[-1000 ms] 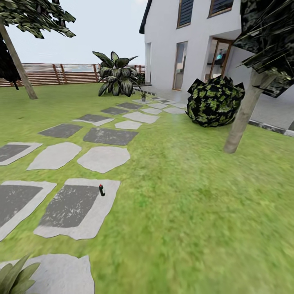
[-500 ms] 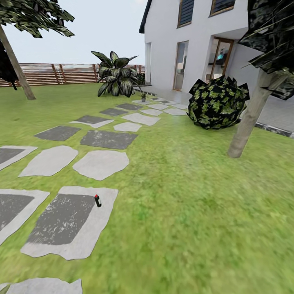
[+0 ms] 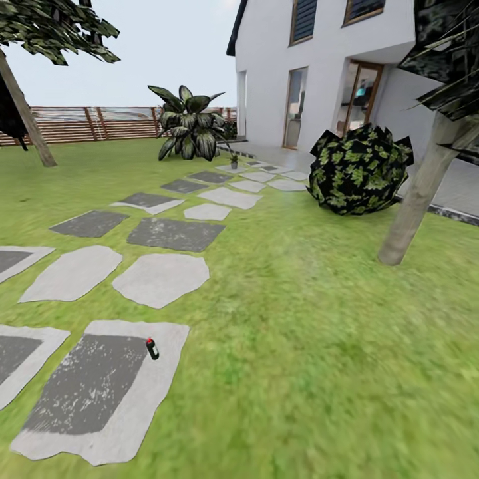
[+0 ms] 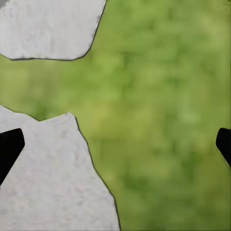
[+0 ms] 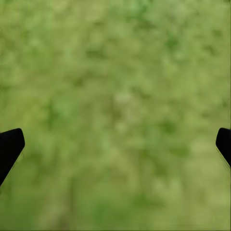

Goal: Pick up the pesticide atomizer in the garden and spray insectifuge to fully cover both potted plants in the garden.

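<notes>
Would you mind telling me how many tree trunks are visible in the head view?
2: one trunk leans at the far left by the fence; the other trunk stands right, beside the dark bush. Others may be out of frame.

The stepping stones (image 3: 159, 279) are rendered as matt rough stone, pale grey at the rims, with some given a darker, speckled patch (image 3: 90, 382) in the middle. The lawn (image 3: 313, 346) is shown as soft, blurry grass, no shine at all. The small bottle (image 3: 152, 348) near the right edge of the closest stone looks like dark smooth plastic with a red cap. The fence (image 3: 100, 122) is done in brown slatted wood, the house wall (image 3: 266, 73) in flat white plaster. The fingers (image 4: 8, 148) are seen as plain matt black.
</notes>
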Available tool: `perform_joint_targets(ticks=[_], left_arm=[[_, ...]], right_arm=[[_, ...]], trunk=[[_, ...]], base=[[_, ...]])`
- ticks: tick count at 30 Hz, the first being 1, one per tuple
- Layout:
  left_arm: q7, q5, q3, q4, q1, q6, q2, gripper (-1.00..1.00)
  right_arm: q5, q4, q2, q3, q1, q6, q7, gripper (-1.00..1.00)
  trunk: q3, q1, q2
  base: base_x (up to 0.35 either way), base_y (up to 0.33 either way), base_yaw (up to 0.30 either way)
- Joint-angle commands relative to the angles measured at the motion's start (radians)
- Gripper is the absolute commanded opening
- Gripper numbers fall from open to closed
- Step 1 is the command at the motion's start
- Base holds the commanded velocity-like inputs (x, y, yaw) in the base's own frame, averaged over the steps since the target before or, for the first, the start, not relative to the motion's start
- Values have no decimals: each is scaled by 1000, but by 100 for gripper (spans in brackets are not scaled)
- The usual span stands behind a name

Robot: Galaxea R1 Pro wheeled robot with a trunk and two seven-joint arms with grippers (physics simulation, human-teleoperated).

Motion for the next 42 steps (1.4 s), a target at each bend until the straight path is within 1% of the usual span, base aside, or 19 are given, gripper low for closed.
perform_joint_targets(ticks=[1, 8, 28, 42], left_arm=[[0, 6, 1, 1, -1, -3, 0, 100], [-1, 6, 1, 1, -1, -3, 0, 100], [0, 3, 1, 1, -1, -3, 0, 100], [0, 6, 1, 1, -1, -3, -1, 100]], right_arm=[[0, 1, 0, 0, 0, -3, 0, 100], [0, 1, 0, 0, 0, -3, 0, 100], [2, 1, -1, 0, 0, -1, 1, 100], [0, -2, -1, -1, 0, -2, 0, 100]], trunk=[[-1, 0, 0], [-1, 0, 0], [-1, 0, 0], [-1, 0, 0]], base=[[340, 0, 67], [340, 41, 141], [338, 143, 6], [325, 12, 0]])
